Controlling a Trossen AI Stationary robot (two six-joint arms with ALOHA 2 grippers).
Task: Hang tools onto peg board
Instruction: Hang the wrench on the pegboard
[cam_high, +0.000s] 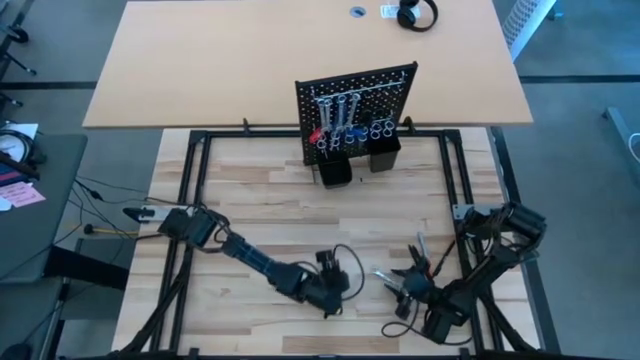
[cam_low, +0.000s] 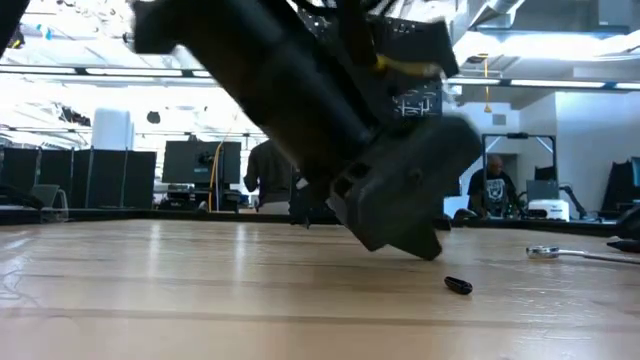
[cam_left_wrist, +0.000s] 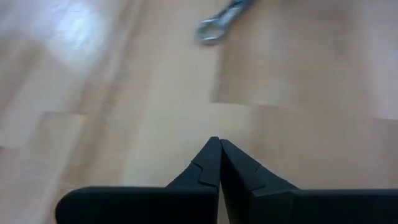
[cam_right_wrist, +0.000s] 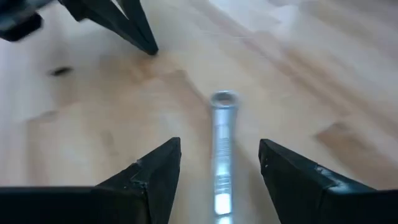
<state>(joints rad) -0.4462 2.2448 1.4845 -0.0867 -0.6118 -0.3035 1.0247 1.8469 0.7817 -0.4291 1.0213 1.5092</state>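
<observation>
A pale wooden desk (cam_high: 260, 215) carried an upright peg board (cam_high: 355, 105), a silver wrench (cam_right_wrist: 221, 155) and a small black piece (cam_low: 458, 286).

We saw even, bright overhead light on the table (cam_high: 250, 215), with only faint shadows under the arms. In the low view the ceiling lights and far windows were blown out, and the near arm (cam_low: 330, 120) was a dark, blurred mass. Both wrist views were soft with motion blur; the wrench (cam_right_wrist: 222, 155) smeared and glared.

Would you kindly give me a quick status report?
Right gripper open, straddling silver wrench on table. Left gripper shut, empty. Nothing blocking.
</observation>
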